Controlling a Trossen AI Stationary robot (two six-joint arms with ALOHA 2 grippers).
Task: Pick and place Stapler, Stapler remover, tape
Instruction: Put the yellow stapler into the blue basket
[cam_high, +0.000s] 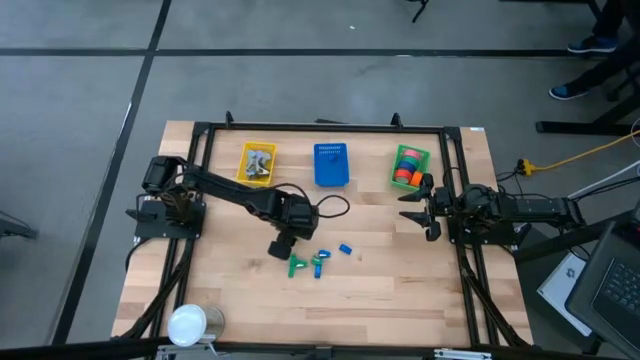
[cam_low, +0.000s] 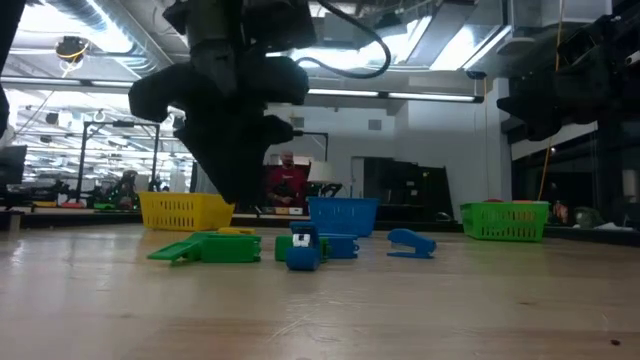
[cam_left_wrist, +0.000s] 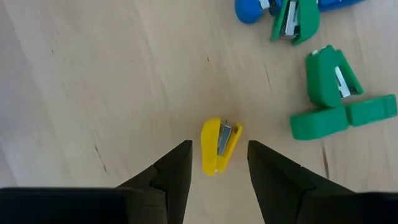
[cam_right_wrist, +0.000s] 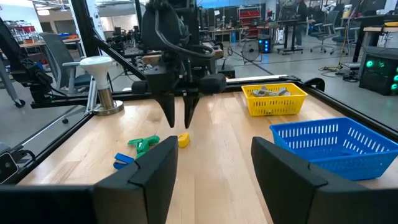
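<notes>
Inside green basket tape rolls, blue basket, yellow basket

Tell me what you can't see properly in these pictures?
- High view: the yellow stapler is hidden under the left hand.
- Low view: the same stapler is mostly hidden behind the green stapler.
- High view: the grey items in the yellow basket are too small to name.

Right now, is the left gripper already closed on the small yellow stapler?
No: the left gripper stands open, the small yellow stapler untouched between its fingers.
</notes>
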